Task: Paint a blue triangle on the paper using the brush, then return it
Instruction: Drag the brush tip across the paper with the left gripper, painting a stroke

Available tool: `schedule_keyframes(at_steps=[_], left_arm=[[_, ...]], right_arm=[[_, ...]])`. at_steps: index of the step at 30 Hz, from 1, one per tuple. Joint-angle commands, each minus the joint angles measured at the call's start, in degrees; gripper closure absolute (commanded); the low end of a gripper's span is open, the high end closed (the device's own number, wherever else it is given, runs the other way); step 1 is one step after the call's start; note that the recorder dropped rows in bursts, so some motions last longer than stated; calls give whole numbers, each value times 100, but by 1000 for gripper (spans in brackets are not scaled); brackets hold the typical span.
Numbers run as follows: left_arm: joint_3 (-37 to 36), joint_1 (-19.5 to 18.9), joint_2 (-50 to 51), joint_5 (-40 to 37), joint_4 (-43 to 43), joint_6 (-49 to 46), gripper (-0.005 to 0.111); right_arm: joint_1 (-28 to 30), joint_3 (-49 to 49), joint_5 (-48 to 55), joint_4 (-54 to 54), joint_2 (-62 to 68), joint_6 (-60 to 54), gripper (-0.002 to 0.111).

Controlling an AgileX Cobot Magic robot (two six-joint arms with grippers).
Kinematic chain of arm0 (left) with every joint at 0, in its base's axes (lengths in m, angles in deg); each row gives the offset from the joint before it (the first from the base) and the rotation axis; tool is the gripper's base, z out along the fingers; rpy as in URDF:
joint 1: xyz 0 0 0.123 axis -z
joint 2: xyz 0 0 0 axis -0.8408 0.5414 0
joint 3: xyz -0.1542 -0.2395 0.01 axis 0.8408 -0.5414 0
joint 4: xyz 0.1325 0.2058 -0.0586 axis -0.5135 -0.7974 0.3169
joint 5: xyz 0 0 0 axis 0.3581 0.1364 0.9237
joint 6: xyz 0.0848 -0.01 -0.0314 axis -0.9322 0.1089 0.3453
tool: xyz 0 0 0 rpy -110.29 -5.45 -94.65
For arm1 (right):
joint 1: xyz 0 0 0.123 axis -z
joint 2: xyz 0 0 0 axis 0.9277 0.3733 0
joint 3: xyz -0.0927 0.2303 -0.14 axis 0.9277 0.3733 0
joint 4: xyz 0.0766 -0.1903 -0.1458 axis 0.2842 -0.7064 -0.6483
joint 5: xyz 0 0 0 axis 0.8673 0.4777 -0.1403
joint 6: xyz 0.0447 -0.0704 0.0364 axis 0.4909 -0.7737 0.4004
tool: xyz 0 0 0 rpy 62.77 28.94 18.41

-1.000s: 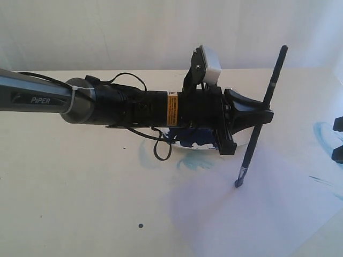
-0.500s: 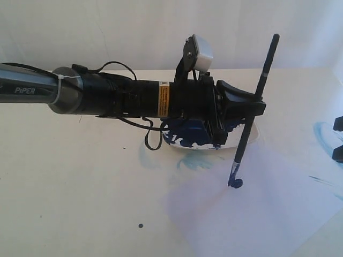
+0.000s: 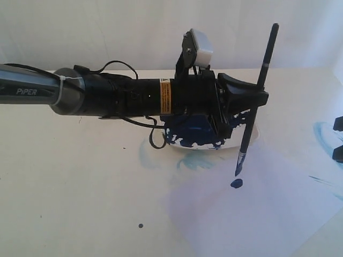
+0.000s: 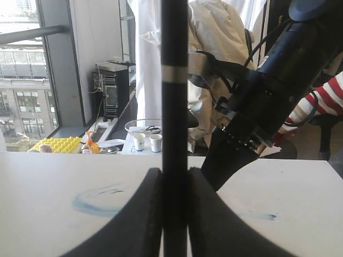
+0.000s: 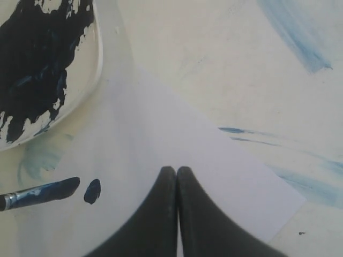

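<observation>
Here, left gripper [image 3: 260, 101] tight around the brush [image 3: 245, 144], tip just over the paper [image 3: 268, 214]; right gripper [image 5: 177, 170] closed.

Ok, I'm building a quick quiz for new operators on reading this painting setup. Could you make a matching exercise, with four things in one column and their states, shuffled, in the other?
Things
1. brush
2. paper
3. plate
4. right gripper

States
A. smeared with dark navy paint
B. jaws shut, holding nothing
C. gripped near upright by the left gripper, tip clear of the sheet
D. bears a dark blue dab

Pairs: 1-C, 2-D, 3-A, 4-B
</observation>
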Motion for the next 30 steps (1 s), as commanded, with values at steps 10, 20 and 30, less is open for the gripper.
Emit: schedule_keyframes(at_steps=[10, 20, 30], left_arm=[[-35, 33, 131, 43, -51, 49, 107], [-35, 33, 131, 43, -137, 416, 107], [-35, 33, 131, 43, -357, 654, 107]], right_arm=[[35, -22, -11, 38, 5, 15, 108], [35, -22, -11, 48, 5, 15, 108], [35, -22, -11, 58, 5, 68, 108]])
